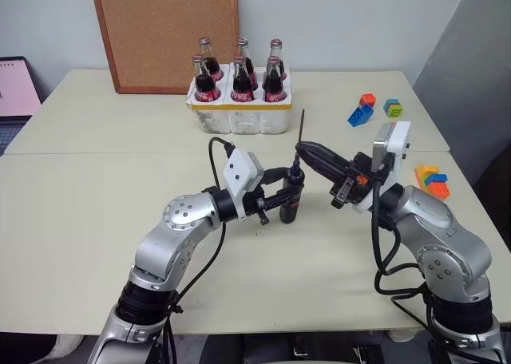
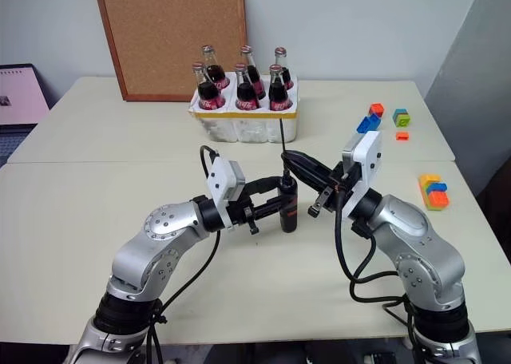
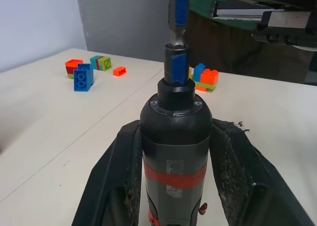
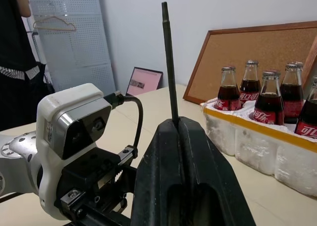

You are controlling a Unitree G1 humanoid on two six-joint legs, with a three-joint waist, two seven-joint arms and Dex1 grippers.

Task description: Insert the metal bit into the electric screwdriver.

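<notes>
Left claw (image 2: pixel 275 207) is grasping the stubby black electric screwdriver with dark red band (image 2: pixel 288 208) by its body, one black finger on each side, holding it upright just above the pale tabletop (image 2: pixel 96 212). Right claw (image 2: pixel 289 158) is clenched on the thin dark-grey metal bit (image 2: pixel 282 144); the rod is passing between the closed fingertips and standing nearly vertical, its upper part projecting above them.

Progress, judged from the frames: both parts are picked up and brought together. In the left wrist view the bit's lower end (image 3: pixel 177 35) is sitting at the mouth of the screwdriver's collar (image 3: pixel 176 67), apparently entering it. Whether it is fully seated I cannot tell. Remaining, as I read it: press the bit home, release it, check it holds.

View differences: the head views are giving the overall pose, the right claw directly above the screwdriver tip, six cola bottles in a white foam tray (image 2: pixel 243 124) beyond both claws. The left wrist view is most clearly showing the bit-to-collar contact. The right wrist view is showing the rod (image 4: pixel 169 62) pinched in the fingertip seam, and the left arm's white camera housing (image 4: pixel 74 127) beside it
</notes>
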